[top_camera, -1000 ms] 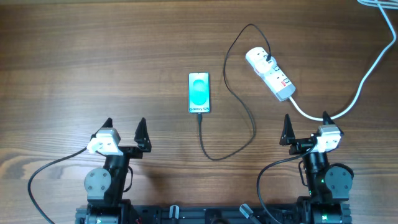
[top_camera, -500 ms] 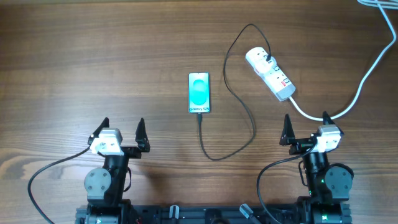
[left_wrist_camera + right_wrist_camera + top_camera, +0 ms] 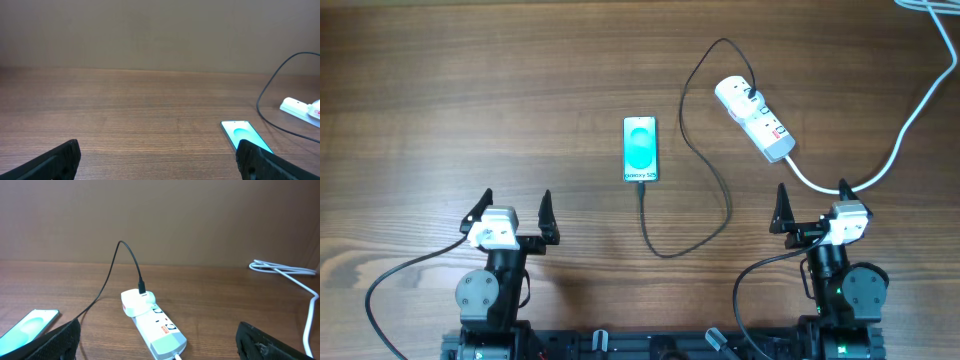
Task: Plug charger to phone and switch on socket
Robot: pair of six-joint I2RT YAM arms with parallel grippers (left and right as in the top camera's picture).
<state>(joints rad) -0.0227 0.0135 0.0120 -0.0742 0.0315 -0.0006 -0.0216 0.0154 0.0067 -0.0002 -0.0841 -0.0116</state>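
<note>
Both claws gape wide and hold nothing: the left gripper [image 3: 515,200] and the right gripper [image 3: 812,190] hang near our bases, well apart from everything. The charger [image 3: 641,200] ends at the phone [image 3: 640,150]'s bottom edge; we cannot tell if it is seated. Next, we judge, comes confirming that plug, then the right gripper reaching for the socket [image 3: 755,120] switch.

The 2 arms are built alike. The left tool [image 3: 515,207] and the right tool [image 3: 811,200] each carry 2 black fingers [image 3: 547,208] that taper to thin points. Behind each tool sits a white boxy housing [image 3: 493,228]. Below it come dark grey, round joint casings [image 3: 478,293]. A thin black cable [image 3: 735,296] loops out beside each arm. A small green light [image 3: 839,291] glows on the right arm. In the wrist views the fingers look matte and dark.
</note>
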